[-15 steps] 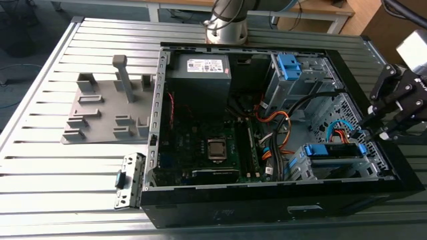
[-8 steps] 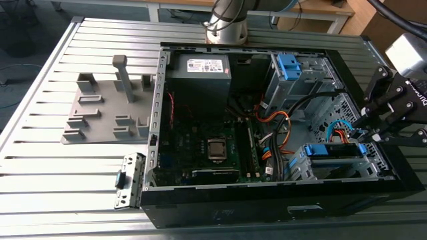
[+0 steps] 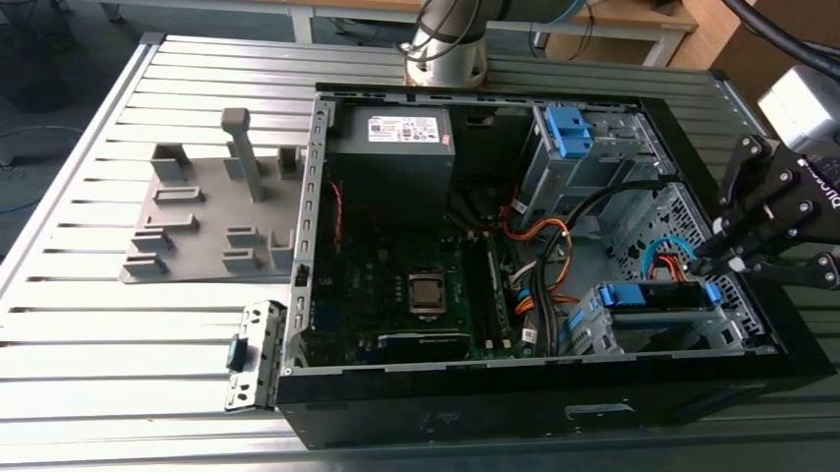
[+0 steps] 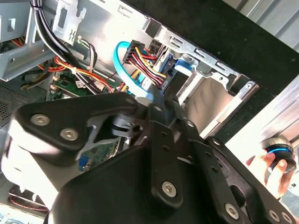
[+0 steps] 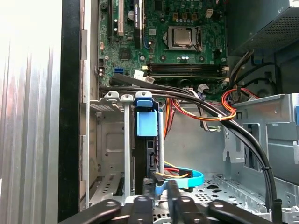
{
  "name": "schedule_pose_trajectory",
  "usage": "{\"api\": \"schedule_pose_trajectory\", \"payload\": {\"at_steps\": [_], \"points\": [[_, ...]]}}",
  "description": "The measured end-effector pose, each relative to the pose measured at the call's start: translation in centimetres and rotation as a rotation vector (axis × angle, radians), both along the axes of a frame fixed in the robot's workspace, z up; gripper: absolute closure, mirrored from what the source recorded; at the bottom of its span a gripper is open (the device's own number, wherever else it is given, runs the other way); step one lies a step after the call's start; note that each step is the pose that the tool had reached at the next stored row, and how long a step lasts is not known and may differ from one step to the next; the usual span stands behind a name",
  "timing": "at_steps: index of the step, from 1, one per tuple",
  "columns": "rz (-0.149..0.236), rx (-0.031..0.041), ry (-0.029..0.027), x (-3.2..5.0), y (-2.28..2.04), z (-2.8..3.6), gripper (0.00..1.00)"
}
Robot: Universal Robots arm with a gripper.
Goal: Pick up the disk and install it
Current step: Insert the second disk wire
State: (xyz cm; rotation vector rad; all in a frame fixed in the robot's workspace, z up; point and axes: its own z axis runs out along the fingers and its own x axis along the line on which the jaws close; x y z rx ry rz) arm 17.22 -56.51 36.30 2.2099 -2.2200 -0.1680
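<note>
Exterior view — an open computer case [image 3: 315, 295] is lying on its side on a slatted metal table [image 3: 118, 324], interior facing up. The gripper [image 3: 725, 264] is hanging over the corner of the case at the exterior view's right, just above a metal drive cage [image 3: 656, 329]. The disk [image 3: 652, 295] is sitting in that cage, its blue bracket showing along the top edge, so it appears to be already lodged in its slot. The fingers are looking drawn together, with nothing visibly between them. A grey power-supply box [image 3: 393, 147] is occupying the far side of the case; a grey moulded holder [image 3: 210, 221] is resting on the table beside it.

Second wrist view — the gripper's black linkage is filling the foreground; a light-blue cable [image 4: 133, 77] and a bundle of coloured wires [image 4: 145, 58] are running to the disk's connector end. A person's hand [image 4: 275, 170] is holding a small round device outside the case.

First wrist view — the disk is standing edge-on in the cage, blue tab [image 5: 145, 121] uppermost, directly ahead of the narrowed fingertips.
</note>
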Motion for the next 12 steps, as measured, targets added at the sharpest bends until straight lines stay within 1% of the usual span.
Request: {"api": "schedule_pose_trajectory", "payload": {"at_steps": [2,10,12], "points": [[0.000,0.0001,0.0000,0.00,0.00,0.00,0.84],[0.000,0.0001,0.0000,-0.01,-0.02,-0.01,0.84],[0.000,0.0003,0.0000,-0.12,-0.10,-0.08,0.84]]}}
